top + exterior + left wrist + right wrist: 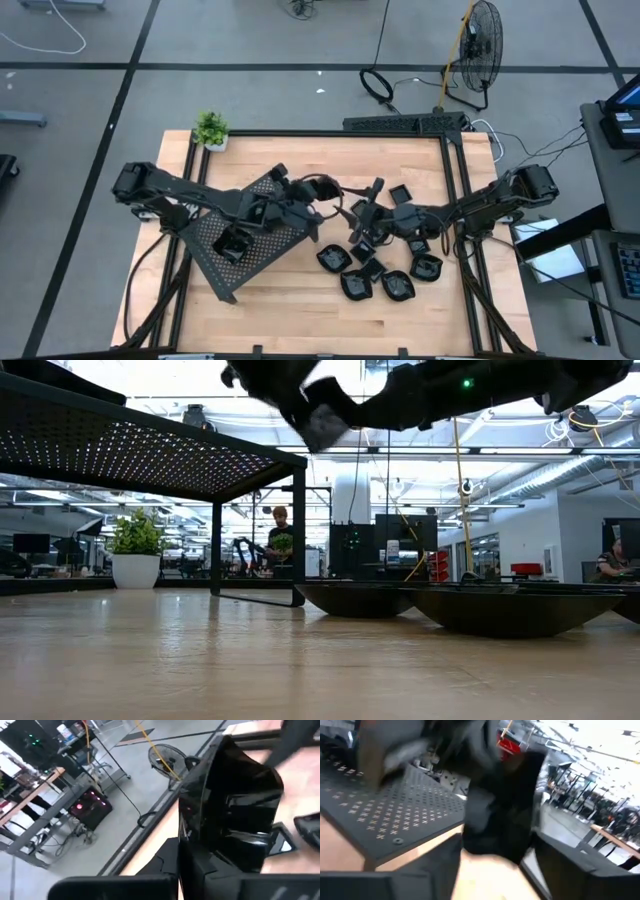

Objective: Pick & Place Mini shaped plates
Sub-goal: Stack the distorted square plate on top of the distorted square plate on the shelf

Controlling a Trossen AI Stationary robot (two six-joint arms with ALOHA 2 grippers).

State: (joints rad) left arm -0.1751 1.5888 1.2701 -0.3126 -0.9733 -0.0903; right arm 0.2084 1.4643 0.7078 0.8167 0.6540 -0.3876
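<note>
On the left of the pale wooden plank surface (300, 300), a small green potted plant (210, 129) sits at the far corner. Beside it stands the dark perforated metal tray (262, 238), a flat raised sheet on thin legs, dotted with rows of small holes; one glossy black plate (233, 246) lies on it.

The left arm reaches from the left edge across the tray toward the middle. Its left claw (318, 197) is clenched on a held plate (235, 815), a smooth, shiny black dish with a curved rim, tilted steeply on edge above the surface, just past the tray's right corner.

The right arm stretches in from the right edge, high and nearly level, meeting the other arm mid-surface. The right claw (358, 212) stands released, its fingers spread on either side of that same dish; the wrist view there is blurred, so contact cannot be judged.

To the right and toward the near edge, the remaining mini shaped plates (378, 275) lie clustered on the wood: shallow, glossy black, some squarish, some rounded. From surface height, they show as low dark bowls (510, 610).
</note>
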